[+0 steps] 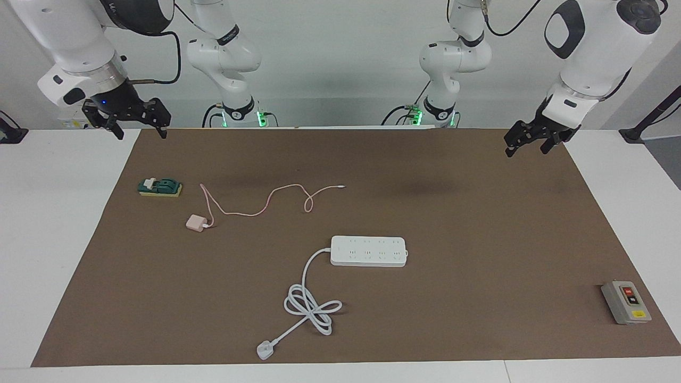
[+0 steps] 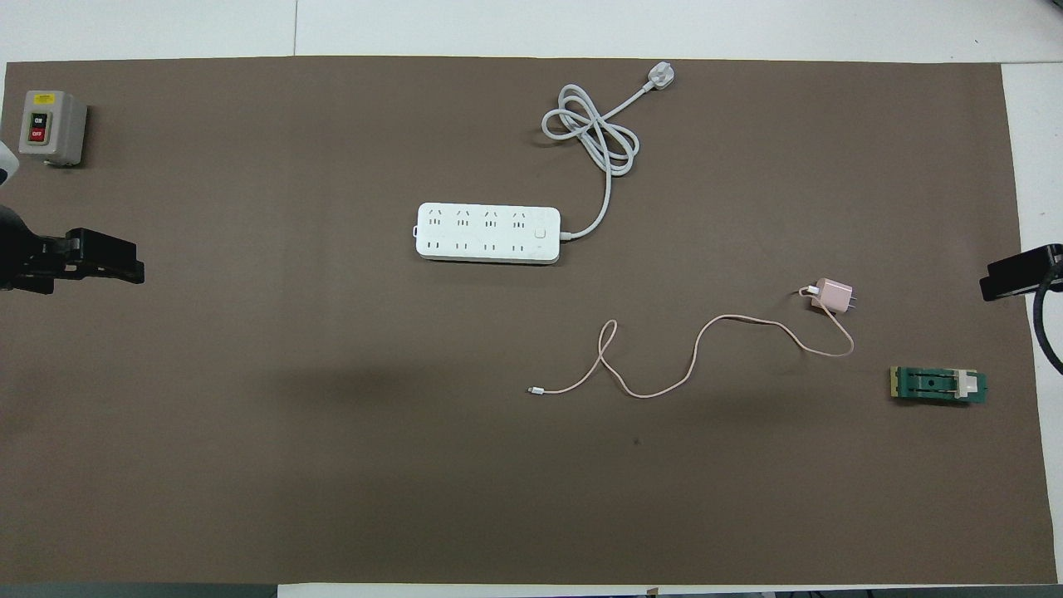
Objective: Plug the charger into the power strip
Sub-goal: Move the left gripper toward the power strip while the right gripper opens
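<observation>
White walls closed off the room above a white table (image 1: 69, 223) laid with a brown mat (image 1: 479, 239). From the facing camera, my right end effector (image 1: 139, 125) and my left end effector (image 1: 528, 143) hung over the mat's two corners by my bases, both with fingers apart and empty. The charger (image 1: 196, 222) lay toward my right arm's end, its pink cable (image 1: 266, 202) snaking away; the power strip (image 1: 368, 250) sat mid-mat, farther from me. I judged the cable might drag and twist the small cube in a grasp.

From overhead, the prongs pointed sideways, so misalignment with the sockets looked likely, and the light strip might slide under a push. A grey switch box (image 2: 51, 126) and a green fixture (image 2: 938, 385) sat clear of the route.
</observation>
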Tool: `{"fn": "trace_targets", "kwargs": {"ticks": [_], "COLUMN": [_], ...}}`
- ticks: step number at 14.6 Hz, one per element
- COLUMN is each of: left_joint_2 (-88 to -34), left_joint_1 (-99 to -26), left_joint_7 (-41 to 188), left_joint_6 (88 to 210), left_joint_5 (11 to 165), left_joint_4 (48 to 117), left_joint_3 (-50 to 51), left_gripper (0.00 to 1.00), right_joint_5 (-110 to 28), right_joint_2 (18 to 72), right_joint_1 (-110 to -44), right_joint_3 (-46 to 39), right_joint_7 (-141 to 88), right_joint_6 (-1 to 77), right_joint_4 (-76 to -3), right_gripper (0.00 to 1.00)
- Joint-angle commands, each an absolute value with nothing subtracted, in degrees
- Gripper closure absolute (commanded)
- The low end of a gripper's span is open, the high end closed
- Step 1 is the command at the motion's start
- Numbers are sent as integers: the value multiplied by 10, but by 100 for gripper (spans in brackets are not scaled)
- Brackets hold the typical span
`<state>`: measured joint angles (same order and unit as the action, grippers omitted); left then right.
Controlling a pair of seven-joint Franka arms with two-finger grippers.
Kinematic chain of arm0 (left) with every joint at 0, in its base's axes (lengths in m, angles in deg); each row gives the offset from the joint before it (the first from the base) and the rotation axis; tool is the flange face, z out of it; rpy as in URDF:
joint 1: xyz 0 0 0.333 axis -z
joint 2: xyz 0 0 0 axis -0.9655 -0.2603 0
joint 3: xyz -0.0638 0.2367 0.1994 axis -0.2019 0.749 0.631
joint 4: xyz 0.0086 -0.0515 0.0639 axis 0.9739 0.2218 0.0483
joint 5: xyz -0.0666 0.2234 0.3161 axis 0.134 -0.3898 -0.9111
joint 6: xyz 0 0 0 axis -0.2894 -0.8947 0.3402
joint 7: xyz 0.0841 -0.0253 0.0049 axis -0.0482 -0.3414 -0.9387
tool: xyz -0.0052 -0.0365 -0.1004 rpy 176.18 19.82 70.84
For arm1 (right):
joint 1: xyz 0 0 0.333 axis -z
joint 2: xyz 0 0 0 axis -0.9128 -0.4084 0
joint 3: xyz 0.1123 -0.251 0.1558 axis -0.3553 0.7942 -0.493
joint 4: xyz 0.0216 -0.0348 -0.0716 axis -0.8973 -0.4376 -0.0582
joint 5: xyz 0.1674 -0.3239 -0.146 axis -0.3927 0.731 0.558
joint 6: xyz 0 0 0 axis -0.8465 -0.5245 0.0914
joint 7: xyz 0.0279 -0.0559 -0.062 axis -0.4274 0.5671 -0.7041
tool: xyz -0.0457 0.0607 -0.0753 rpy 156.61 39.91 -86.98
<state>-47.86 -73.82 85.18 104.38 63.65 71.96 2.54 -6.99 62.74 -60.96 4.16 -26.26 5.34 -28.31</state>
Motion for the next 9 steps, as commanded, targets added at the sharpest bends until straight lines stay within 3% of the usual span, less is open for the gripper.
{"fn": "trace_targets", "kwargs": {"ticks": [1,9], "left_joint_2": [-465,-465], "left_joint_1": [-743,-743], "left_joint_7": [846,846], "left_joint_6": [1041,1041], "left_joint_5": [634,634], "left_joint_4": [731,731], "left_joint_3": [22,22], "left_gripper": [0,0], "right_joint_5": [-80,-91], "right_joint_2": [620,626], "right_joint_1": [-601,-588], "right_joint_3": [37,38], "right_joint_7": [-257,-255], "right_joint_6": [56,56], "right_joint_4": [-271,-288], "right_gripper": [0,0]}}
